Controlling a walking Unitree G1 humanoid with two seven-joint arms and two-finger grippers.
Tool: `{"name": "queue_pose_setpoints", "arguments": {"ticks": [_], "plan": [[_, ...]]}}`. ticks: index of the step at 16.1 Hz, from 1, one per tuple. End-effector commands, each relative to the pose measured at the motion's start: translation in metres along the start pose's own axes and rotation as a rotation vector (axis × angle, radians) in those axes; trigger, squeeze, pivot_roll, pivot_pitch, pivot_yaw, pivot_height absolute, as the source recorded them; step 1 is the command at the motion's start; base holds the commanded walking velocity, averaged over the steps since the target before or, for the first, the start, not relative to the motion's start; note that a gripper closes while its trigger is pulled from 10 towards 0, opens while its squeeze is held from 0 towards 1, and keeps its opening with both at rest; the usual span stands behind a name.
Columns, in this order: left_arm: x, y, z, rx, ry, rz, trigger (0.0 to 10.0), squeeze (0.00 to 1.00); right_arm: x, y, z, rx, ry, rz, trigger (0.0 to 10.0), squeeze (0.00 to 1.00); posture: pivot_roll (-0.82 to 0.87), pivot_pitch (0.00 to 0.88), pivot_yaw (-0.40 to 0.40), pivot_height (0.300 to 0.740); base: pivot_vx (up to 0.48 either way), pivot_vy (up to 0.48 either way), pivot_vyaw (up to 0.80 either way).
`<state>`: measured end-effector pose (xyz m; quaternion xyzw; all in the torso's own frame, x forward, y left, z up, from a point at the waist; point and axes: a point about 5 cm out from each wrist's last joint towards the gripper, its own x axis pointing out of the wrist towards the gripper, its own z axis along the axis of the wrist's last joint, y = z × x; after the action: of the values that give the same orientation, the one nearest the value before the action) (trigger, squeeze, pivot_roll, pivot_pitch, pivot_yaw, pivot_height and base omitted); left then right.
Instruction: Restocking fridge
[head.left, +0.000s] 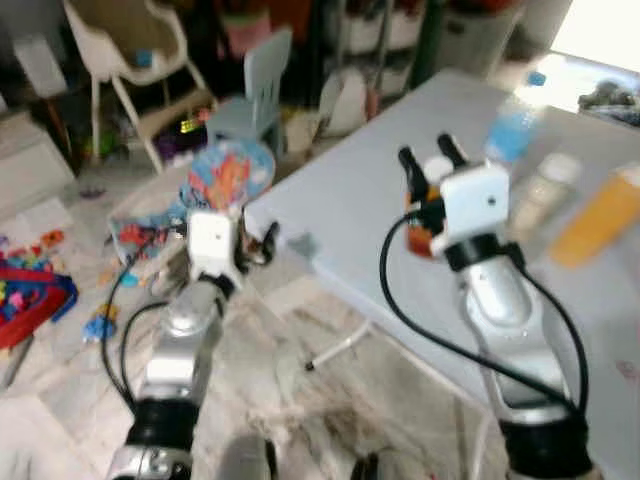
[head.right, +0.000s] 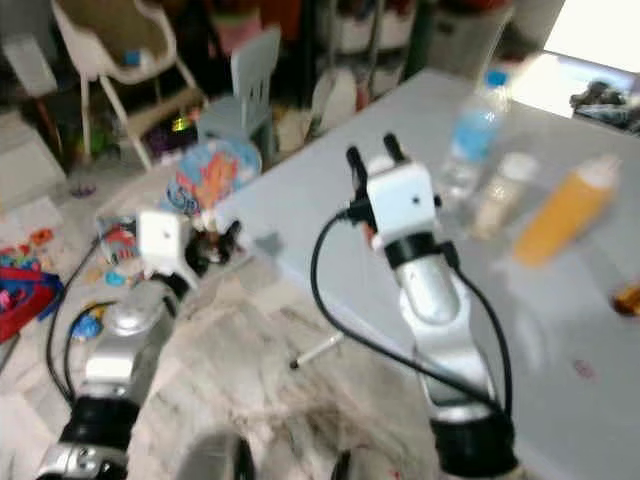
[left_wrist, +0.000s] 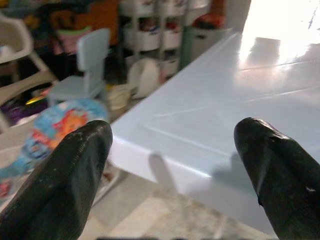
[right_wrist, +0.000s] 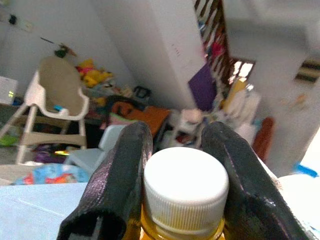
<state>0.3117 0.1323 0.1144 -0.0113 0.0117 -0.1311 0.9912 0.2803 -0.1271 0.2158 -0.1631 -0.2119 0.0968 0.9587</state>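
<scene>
Head view: water bottle (head.right: 473, 130), pale jar (head.right: 500, 195) & orange bottle (head.right: 562, 215) stand on white tabletop (head.right: 330, 200). Right hand (head.left: 430, 160) grips white-capped bottle (right_wrist: 185, 187) over tabletop; left hand (left_wrist: 175, 170) wide, empty, near edge. Toys, high chair (head.left: 120, 50) behind.

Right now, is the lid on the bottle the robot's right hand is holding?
Yes, on. The white cap sits on the bottle, between the right gripper's two black fingers.

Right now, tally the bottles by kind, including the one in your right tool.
Clear plastic water bottle, blue cap: 1
Pale cloudy plastic bottle: 1
Orange bottles, white caps: 2 (one standing, one in the right tool)
Total: 4
</scene>
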Motion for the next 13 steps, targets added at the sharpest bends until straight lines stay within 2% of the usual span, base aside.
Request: {"name": "queue_pose_setpoints", "arguments": {"ticks": [1, 3, 6, 7, 8, 13], "plan": [[0.001, 0.002, 0.002, 0.015, -0.004, 0.005, 10.0, 0.00, 0.006, 0.001, 0.017, -0.010, -0.080, 0.010, 10.0, 0.00, 0.04, 0.000, -0.031, 0.740, -0.300, 0.000, 0.00], [0.002, 0.002, 0.002, 0.016, -0.005, 0.007, 10.0, 0.00, 0.009, 0.000, 0.018, -0.006, -0.086, 0.012, 10.0, 0.00, 0.04, 0.000, -0.034, 0.740, -0.296, 0.000, 0.00], [0.001, 0.003, 0.000, 0.018, -0.003, 0.012, 10.0, 0.00, 0.005, 0.000, 0.008, 0.048, -0.026, 0.001, 10.0, 0.00, 0.04, 0.000, -0.036, 0.740, -0.296, 0.000, 0.00], [0.001, 0.003, -0.001, 0.021, 0.000, 0.015, 10.0, 0.00, -0.001, 0.003, -0.006, 0.141, 0.057, -0.012, 10.0, 0.00, 0.04, 0.000, -0.036, 0.740, -0.296, 0.000, 0.00], [0.000, 0.004, -0.001, 0.023, 0.000, 0.016, 10.0, 0.00, -0.002, 0.003, -0.010, 0.173, 0.080, -0.019, 10.0, 0.00, 0.04, 0.000, -0.036, 0.740, -0.296, 0.000, 0.00], [-0.001, 0.006, -0.002, 0.031, -0.001, 0.027, 10.0, 0.00, 0.001, 0.010, -0.006, 0.172, 0.052, 0.035, 10.0, 0.00, 0.04, 0.000, -0.037, 0.740, -0.298, 0.000, 0.00]]}}
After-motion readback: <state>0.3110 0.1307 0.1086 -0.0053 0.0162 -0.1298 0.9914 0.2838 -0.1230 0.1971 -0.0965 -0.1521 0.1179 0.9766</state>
